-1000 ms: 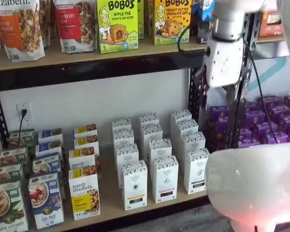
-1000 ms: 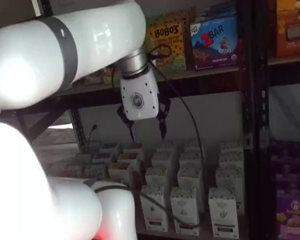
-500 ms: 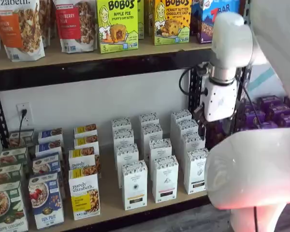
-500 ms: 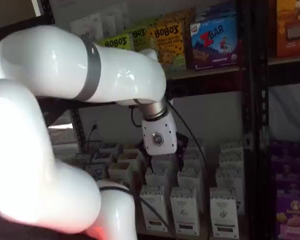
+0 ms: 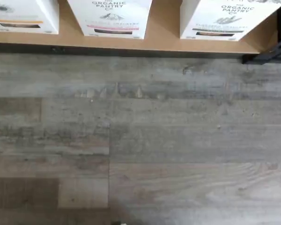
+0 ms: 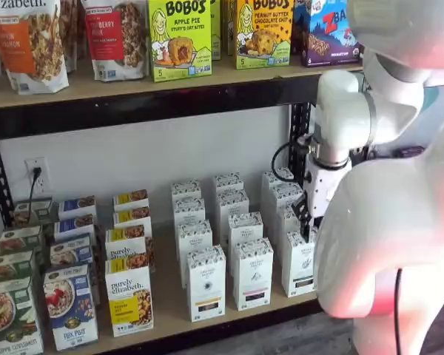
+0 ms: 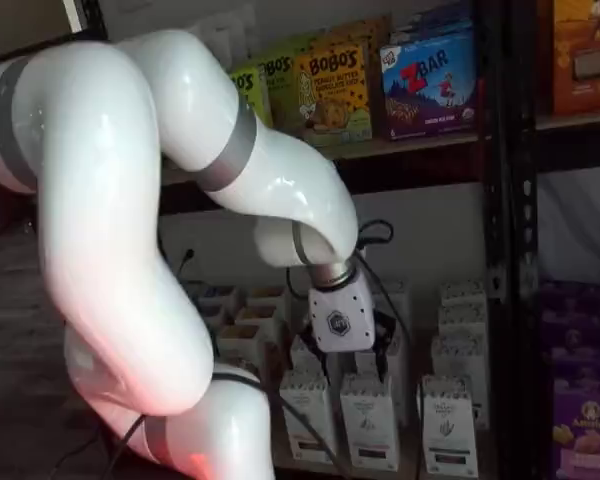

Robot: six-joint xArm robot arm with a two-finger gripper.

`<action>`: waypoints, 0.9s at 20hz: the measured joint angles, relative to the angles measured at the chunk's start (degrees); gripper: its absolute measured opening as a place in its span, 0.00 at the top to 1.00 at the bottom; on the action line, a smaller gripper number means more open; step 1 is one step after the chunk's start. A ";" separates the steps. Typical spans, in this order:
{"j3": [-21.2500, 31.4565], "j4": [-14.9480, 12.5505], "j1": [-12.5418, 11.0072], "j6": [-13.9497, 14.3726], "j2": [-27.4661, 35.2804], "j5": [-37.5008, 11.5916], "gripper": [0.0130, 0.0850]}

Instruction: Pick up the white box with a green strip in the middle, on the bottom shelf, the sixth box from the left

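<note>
The white box (image 6: 300, 262) with the dark greenish strip stands at the front of the right-hand column of white cartons on the bottom shelf (image 6: 170, 296). It also shows in a shelf view (image 7: 447, 425) and in the wrist view (image 5: 227, 18), beside the carton with a reddish strip (image 5: 110, 16). My gripper (image 7: 346, 358) hangs low in front of the white cartons, its fingers apart and empty. In a shelf view it (image 6: 308, 222) is just above and left of the white box, with its white body and dark fingers showing.
A white carton with a yellowish strip (image 6: 206, 285) stands left of the reddish one. Cereal and granola boxes (image 6: 129, 299) fill the shelf's left side. Bobo's boxes (image 6: 179, 37) sit on the upper board. Purple boxes (image 7: 585, 420) stand right of the rack post. Grey plank floor (image 5: 140, 140) lies below the shelf.
The arm has come down from the level of the upper board to the white cartons on the bottom shelf, and the gripper now hangs close in front of them.
</note>
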 joint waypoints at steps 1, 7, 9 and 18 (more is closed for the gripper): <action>-0.24 -0.07 -0.13 0.04 2.25 -2.27 0.00; -3.32 5.35 -0.96 -5.30 13.18 -10.64 0.00; -4.55 4.80 -1.21 -5.05 16.13 -12.41 0.00; -11.52 0.76 -1.58 -1.74 28.31 -16.22 0.00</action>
